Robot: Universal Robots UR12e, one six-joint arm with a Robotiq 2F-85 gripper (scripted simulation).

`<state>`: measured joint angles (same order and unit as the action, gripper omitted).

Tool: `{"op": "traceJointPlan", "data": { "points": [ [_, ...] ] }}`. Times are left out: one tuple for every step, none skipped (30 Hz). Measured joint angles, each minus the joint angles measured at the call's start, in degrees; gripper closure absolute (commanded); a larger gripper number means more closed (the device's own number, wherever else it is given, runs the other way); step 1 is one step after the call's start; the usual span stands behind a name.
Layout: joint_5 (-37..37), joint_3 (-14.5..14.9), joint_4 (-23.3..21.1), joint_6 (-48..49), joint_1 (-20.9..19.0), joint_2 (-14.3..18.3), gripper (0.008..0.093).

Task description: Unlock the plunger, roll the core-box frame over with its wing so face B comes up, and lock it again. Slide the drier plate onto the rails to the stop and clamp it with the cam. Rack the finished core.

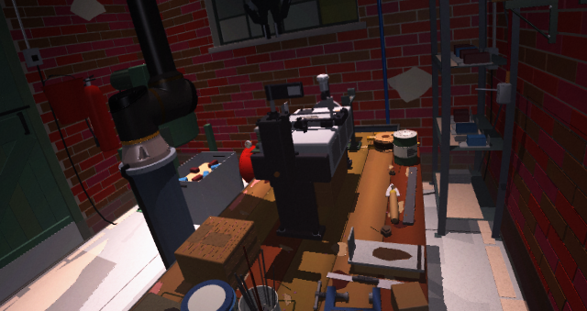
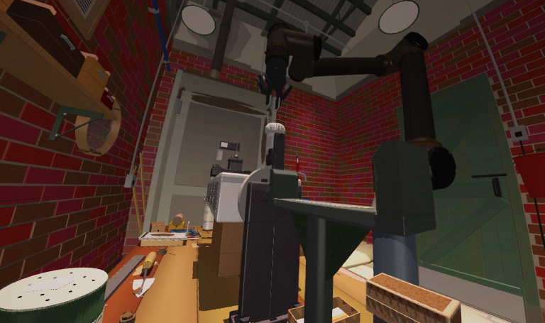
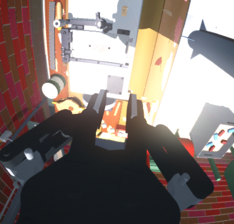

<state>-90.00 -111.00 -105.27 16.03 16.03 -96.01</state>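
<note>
My gripper (image 2: 275, 98) hangs well above the plunger's pale knob (image 2: 275, 128), apart from it. Its fingers are partly closed and hold nothing (image 3: 116, 103). The knob tops a dark post on the black stand (image 1: 293, 182). The pale core-box frame (image 1: 318, 139) sits in the stand, with rails and linkage on its top face (image 3: 93, 41). The drier plate (image 1: 385, 256) lies flat near the front of the bench, with a dark core on it. From the side camera the gripper (image 1: 268, 13) shows high, in front of the window.
The stand's post rises directly beneath the gripper. A grey bin of coloured parts (image 1: 208, 175) stands left of the stand. A metal rack (image 1: 467, 104) stands right of the bench. A green tin (image 1: 405, 147), a chisel (image 1: 393, 203) and a steel rule (image 1: 409, 196) lie on the bench.
</note>
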Motion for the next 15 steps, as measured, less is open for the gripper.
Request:
{"op": "traceJointPlan", "data": {
  "points": [
    [0.0, 0.05, 0.11, 0.0, 0.0, -0.01, 0.0694],
    [0.0, 0.01, 0.13, 0.0, 0.0, 0.01, 0.0684],
    [0.0, -0.06, 0.11, 0.0, 0.0, 0.04, 0.0664],
    [0.0, -0.13, 0.1, 0.0, 0.0, 0.07, 0.0644],
    [0.0, -0.17, 0.11, 0.0, 0.0, 0.09, 0.0624],
    [0.0, -0.19, 0.12, 0.0, 0.01, 0.1, 0.0604],
    [0.0, -0.19, 0.13, 0.0, 0.01, 0.1, 0.0584],
    [0.0, -0.18, 0.13, 0.0, 0.01, 0.1, 0.0574],
    [0.0, -0.16, 0.14, 0.0, 0.01, 0.09, 0.0574],
    [0.0, -0.15, 0.14, 0.0, 0.0, 0.09, 0.0574],
    [0.0, -0.13, 0.15, 0.0, 0.0, 0.08, 0.0574],
    [0.0, -0.12, 0.15, 0.0, 0.0, 0.08, 0.0574],
    [0.0, -0.11, 0.16, 0.0, 0.0, 0.07, 0.0574],
    [0.0, -0.11, 0.16, 0.0, 0.0, 0.07, 0.0574],
    [0.0, -0.1, 0.17, 0.0, 0.0, 0.07, 0.0574]
  ]
}}
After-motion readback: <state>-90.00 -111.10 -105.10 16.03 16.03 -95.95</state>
